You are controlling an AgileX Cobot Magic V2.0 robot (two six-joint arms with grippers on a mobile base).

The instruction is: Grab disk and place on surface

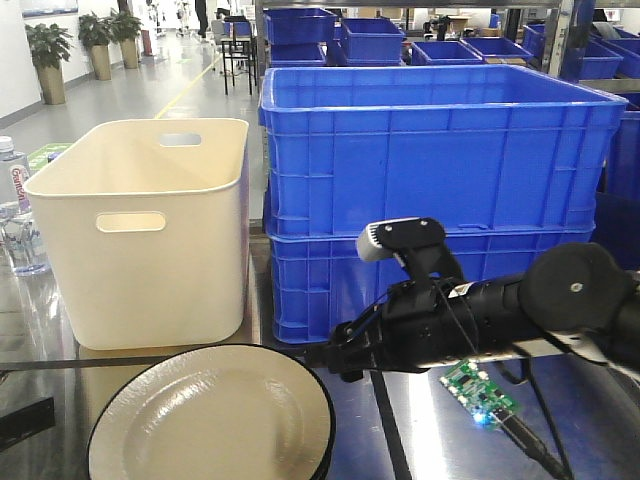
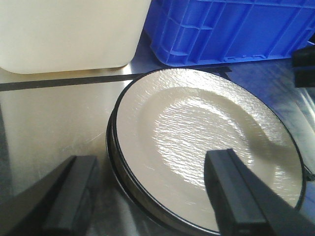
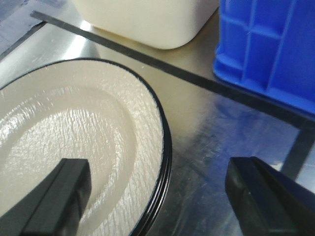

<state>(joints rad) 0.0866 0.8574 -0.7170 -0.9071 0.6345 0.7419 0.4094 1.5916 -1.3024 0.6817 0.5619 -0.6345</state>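
The disk (image 1: 210, 420) is a cream plate with a black rim, lying on top of a short stack of like plates on the dark glossy surface (image 1: 430, 440). My left gripper (image 2: 150, 172) is open and over the stack's left rim, one finger (image 2: 74, 196) over the surface (image 2: 54, 123), the other over the disk (image 2: 206, 142). My right gripper (image 3: 160, 172) is open astride the right rim, one finger (image 3: 64, 191) above the disk (image 3: 74, 132), the other above the surface (image 3: 211, 142). In the front view the right arm (image 1: 450, 310) shows, and the left gripper's tip at the left edge.
A cream bin (image 1: 150, 230) stands behind the plates on the left, with stacked blue crates (image 1: 430, 180) to its right. Water bottles (image 1: 15, 200) stand at the far left. A green circuit board (image 1: 478, 392) hangs under the right arm. Black tape (image 2: 59, 82) crosses the tabletop.
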